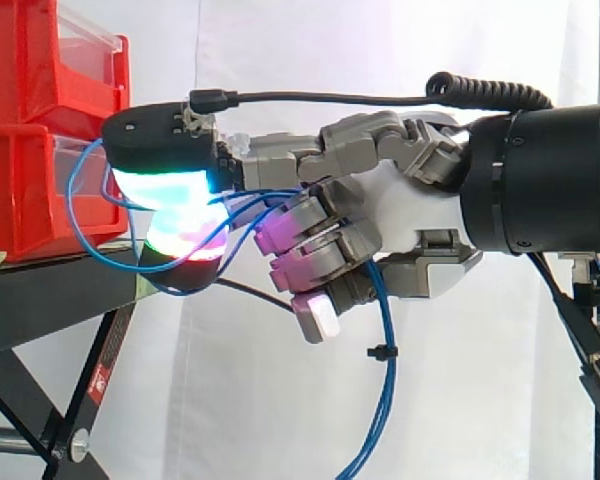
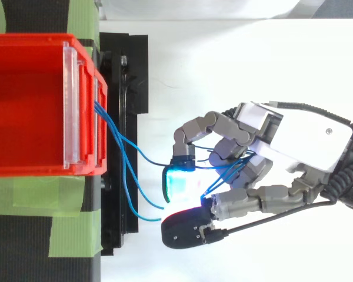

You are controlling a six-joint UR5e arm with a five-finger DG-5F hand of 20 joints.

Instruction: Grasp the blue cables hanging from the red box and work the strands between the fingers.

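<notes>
Spilling from red bin point(image 2: 23, 70): blue cables point(image 1: 385, 330)

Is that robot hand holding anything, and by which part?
Yes: the hand curls its fingers round the thin blue cables partway along, between the red plastic bin and their dangling ends.

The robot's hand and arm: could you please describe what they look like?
The hand has a white shell, grey segmented fingers and thick pads glowing cyan, magenta and white. The arm is a black cylinder.
</notes>
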